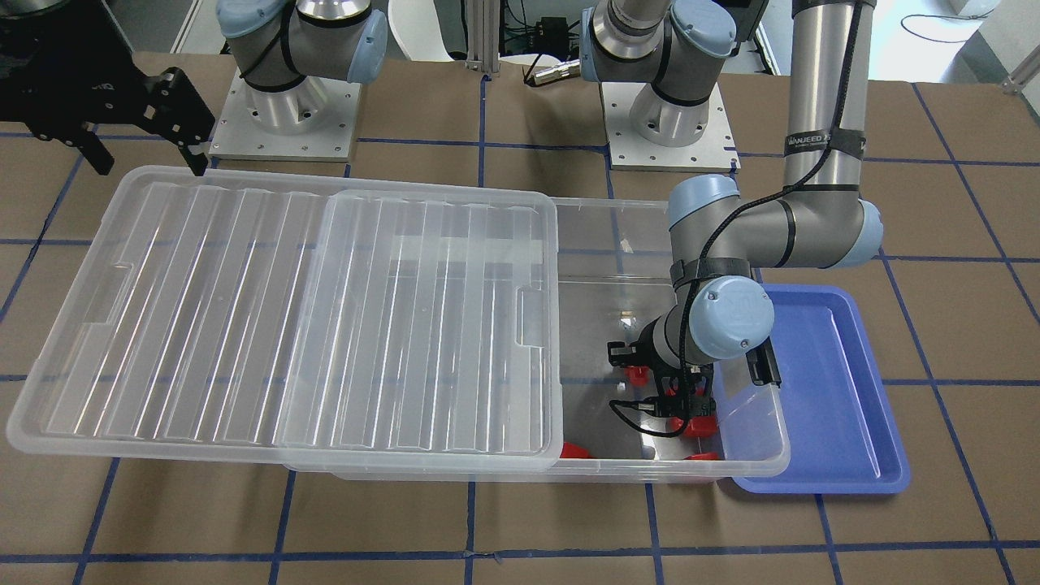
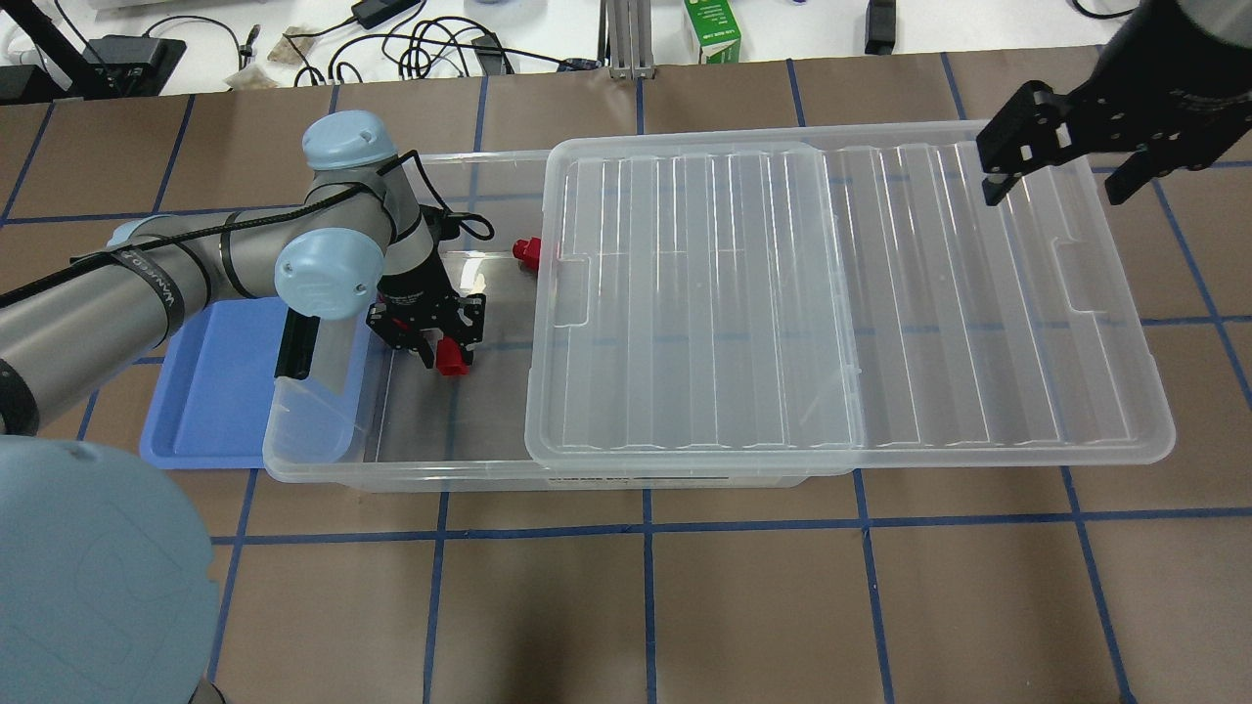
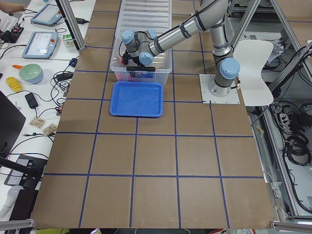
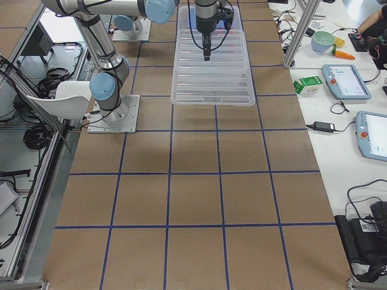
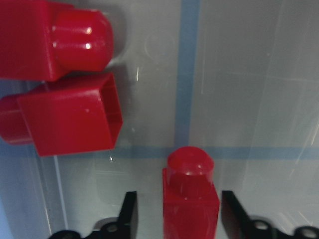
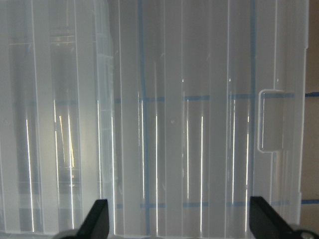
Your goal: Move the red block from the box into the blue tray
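The red block (image 5: 191, 199) lies on the floor of the box (image 2: 411, 476), between the open fingers of the left end effector (image 5: 178, 209) — not squeezed yet. A crooked squeeze could pop it out — or a low lift could bump the box wall before the blue tray (image 2: 210, 381).
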Robot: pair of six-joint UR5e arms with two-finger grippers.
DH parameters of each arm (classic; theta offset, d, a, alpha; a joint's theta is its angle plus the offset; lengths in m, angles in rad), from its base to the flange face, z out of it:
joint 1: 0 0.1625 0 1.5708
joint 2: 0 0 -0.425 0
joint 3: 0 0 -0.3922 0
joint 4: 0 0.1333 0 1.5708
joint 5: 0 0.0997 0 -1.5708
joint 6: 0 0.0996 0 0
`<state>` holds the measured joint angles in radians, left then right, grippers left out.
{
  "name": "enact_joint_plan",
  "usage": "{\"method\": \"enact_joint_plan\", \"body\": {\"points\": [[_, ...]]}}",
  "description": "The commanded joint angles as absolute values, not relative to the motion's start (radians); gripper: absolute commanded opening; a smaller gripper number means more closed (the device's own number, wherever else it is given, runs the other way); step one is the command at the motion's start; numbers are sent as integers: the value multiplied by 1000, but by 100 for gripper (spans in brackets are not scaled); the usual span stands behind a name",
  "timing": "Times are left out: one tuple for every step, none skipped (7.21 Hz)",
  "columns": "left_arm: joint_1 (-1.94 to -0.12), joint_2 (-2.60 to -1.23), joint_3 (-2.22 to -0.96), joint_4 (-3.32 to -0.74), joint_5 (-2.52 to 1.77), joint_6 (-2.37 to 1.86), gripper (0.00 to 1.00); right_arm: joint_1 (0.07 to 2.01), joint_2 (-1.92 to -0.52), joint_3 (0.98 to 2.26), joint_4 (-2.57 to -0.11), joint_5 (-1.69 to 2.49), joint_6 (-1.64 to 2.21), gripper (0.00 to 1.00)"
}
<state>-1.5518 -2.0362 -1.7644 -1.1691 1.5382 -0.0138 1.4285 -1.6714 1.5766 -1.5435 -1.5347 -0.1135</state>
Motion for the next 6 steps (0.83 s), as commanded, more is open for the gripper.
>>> {"method": "enact_joint_plan", "body": {"points": [[-1552, -2026, -1753, -1160, 1545, -12, 0, 1476, -1658, 1572, -1545, -1554, -46, 100], [-1554, -2011, -1744, -1161, 1534, -14, 0, 1476, -1657, 1572, -1549, -1554, -48, 100], [-1558, -1994, -1714, -1181, 1536, -15, 0, 1476, -1658, 1578, -1568, -1554, -49, 100], [-1565, -1968, -1677, -1239, 1523, -27, 0, 1476, -1658, 1578, -1569, -1554, -49, 100], [-1565, -1935, -1620, -1332, 1522, -38, 0, 1476, -1658, 1578, -1569, -1554, -49, 100], [-1562, -1902, -1549, -1458, 1528, -38, 0, 1476, -1660, 1577, -1568, -1557, -51, 100]]}}
